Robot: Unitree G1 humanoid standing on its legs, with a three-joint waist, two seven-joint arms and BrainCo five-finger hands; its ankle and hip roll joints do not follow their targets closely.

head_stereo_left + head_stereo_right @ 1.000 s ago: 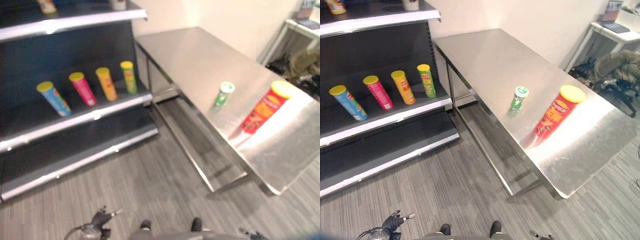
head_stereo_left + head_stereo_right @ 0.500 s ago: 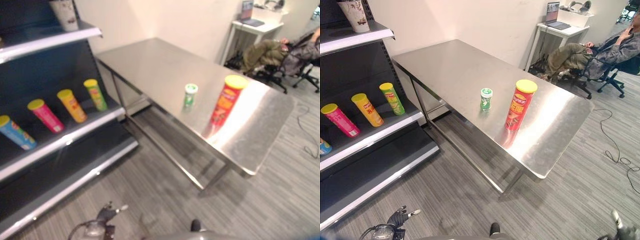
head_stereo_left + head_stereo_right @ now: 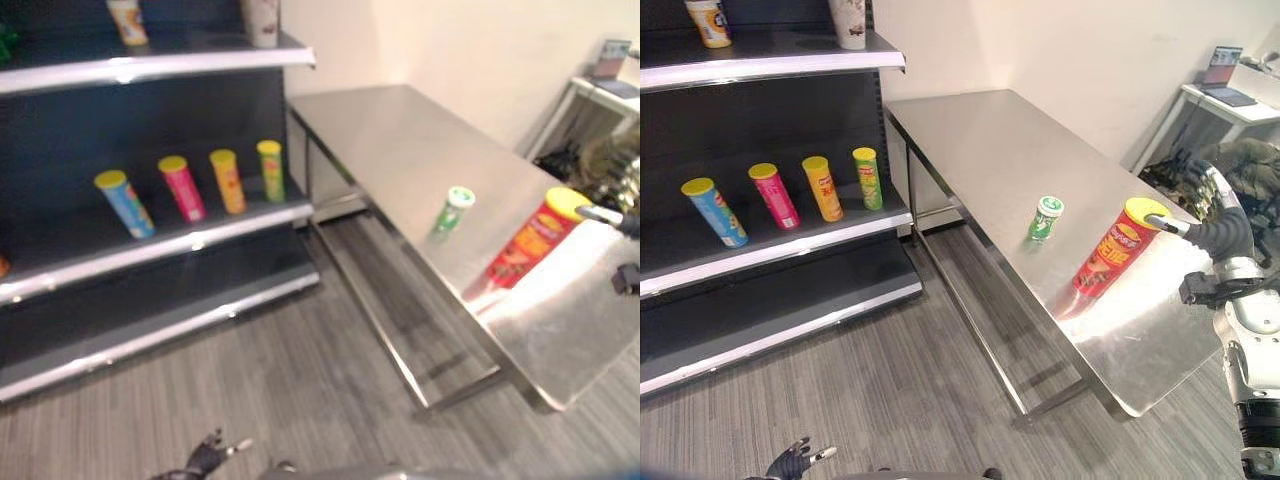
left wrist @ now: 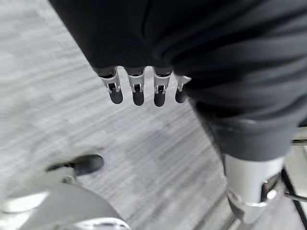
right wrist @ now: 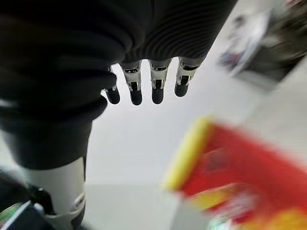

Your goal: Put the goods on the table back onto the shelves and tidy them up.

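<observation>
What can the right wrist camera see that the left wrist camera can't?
The right wrist view shows the red can with its yellow lid, close beyond the right hand, above the shiny table. The left wrist view shows the grey striped floor beyond the left hand. Both show a dark ribbed cover and a row of relaxed fingers holding nothing.

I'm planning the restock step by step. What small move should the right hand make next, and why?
Probably ease the right hand toward the tall red can with the yellow lid and close round it. The hand is open and empty beside the can's lid, which stands upright on the steel table. The left hand hangs low, far off.
</observation>
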